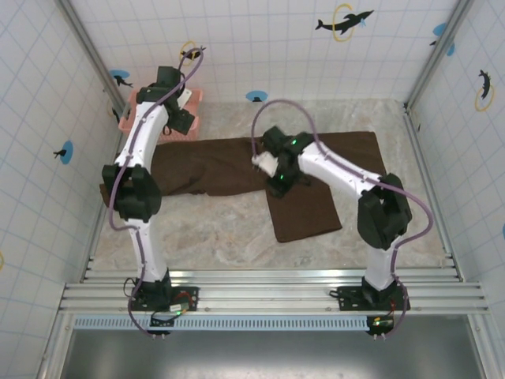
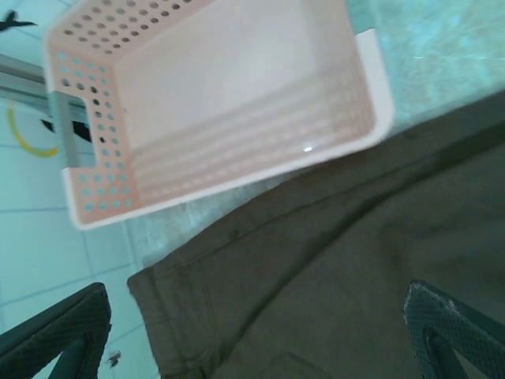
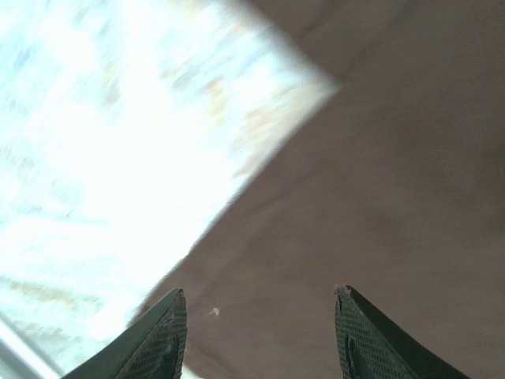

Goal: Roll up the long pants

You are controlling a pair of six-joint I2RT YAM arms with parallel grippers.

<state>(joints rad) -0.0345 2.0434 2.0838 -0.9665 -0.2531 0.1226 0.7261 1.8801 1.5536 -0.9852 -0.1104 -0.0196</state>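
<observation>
The long pants [image 1: 221, 167] lie flat across the table, dark brown, with one leg [image 1: 306, 213] folded toward the near edge. My left gripper [image 1: 183, 120] hovers over the waist end beside the pink basket. In the left wrist view its fingers [image 2: 55, 339] stand wide apart above the waistband [image 2: 316, 284], holding nothing. My right gripper [image 1: 276, 188] is over the middle of the pants where the leg turns. In the right wrist view it [image 3: 260, 324] is open just above the brown cloth [image 3: 379, 181], near the cloth's edge, with nothing between the fingertips.
A pink perforated plastic basket [image 1: 132, 106] stands at the back left, its rim [image 2: 237, 178] close to the waistband. Tiled walls enclose the table on three sides. Bare marbled tabletop [image 1: 213, 233] lies in front of the pants.
</observation>
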